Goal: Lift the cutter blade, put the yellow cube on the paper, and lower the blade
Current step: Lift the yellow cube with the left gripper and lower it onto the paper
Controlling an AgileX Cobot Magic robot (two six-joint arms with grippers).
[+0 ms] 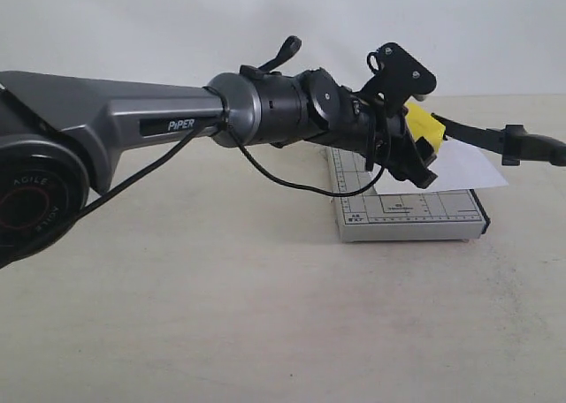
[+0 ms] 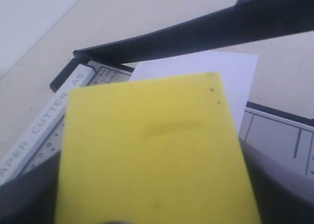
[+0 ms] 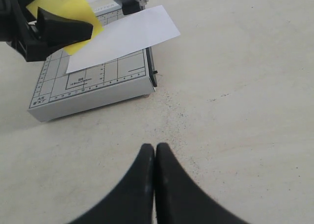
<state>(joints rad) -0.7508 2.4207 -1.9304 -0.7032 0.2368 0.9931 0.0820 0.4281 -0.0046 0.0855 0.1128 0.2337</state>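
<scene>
My left gripper (image 1: pixel 419 148) grips the yellow cube (image 1: pixel 423 125) and holds it in the air over the grey trimmer board (image 1: pixel 407 216). In the left wrist view the yellow cube (image 2: pixel 157 145) fills the middle, with the white paper (image 2: pixel 196 67) lying on the board (image 2: pixel 44 130) beyond it. The cutter blade (image 1: pixel 482 136) stands raised and slants out to the right, its thick handle (image 1: pixel 531 145) at the far end. The paper (image 1: pixel 469 166) juts off the board's right side. My right gripper (image 3: pixel 155 150) is shut and holds nothing, low over the table in front of the board (image 3: pixel 93 91).
The beige table (image 1: pixel 221 315) spreads around the board. My left arm (image 1: pixel 133 120) reaches in from the left with a black cable (image 1: pixel 292 184) hanging below it. A pale wall (image 1: pixel 177 23) stands behind.
</scene>
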